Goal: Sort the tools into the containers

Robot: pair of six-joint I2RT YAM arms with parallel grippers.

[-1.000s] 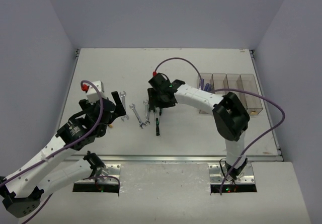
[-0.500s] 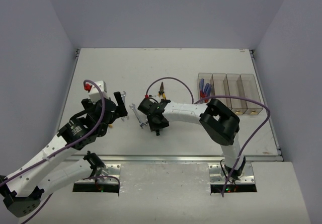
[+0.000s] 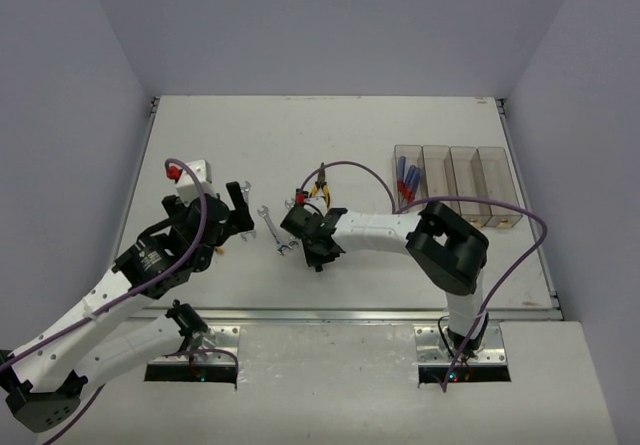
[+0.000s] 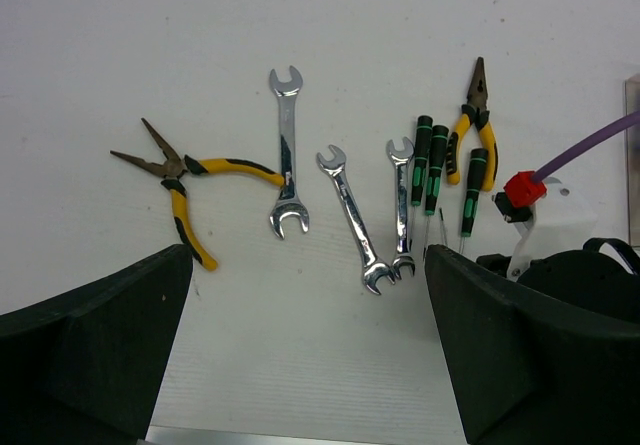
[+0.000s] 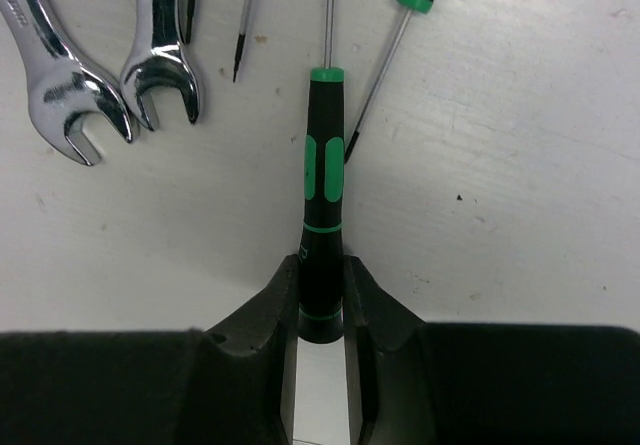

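My right gripper [image 3: 316, 252] [image 5: 322, 300] is shut on the butt of a green/black screwdriver [image 5: 324, 175] that lies along the table. More green/black screwdrivers [image 4: 430, 165], silver wrenches [image 4: 287, 155] [image 4: 352, 223] and two yellow-handled pliers [image 4: 190, 180] [image 4: 473, 135] lie in a row on the table. My left gripper [image 3: 238, 210] [image 4: 310, 365] is open and empty, hovering to the left of the row. The four clear bins [image 3: 470, 187] stand at the right; the leftmost holds blue-handled screwdrivers [image 3: 408, 177].
The right arm's link stretches across the table from the bins to the tool row [image 3: 385, 230]. Wrench heads [image 5: 75, 105] [image 5: 165, 80] and another screwdriver [image 5: 405, 10] lie just ahead of my right fingers. The table's near edge [image 3: 350, 313] runs below both grippers.
My right gripper has swung from over the tool row toward the near side, dropped to the table and closed on a green/black screwdriver. The left arm has hardly moved.
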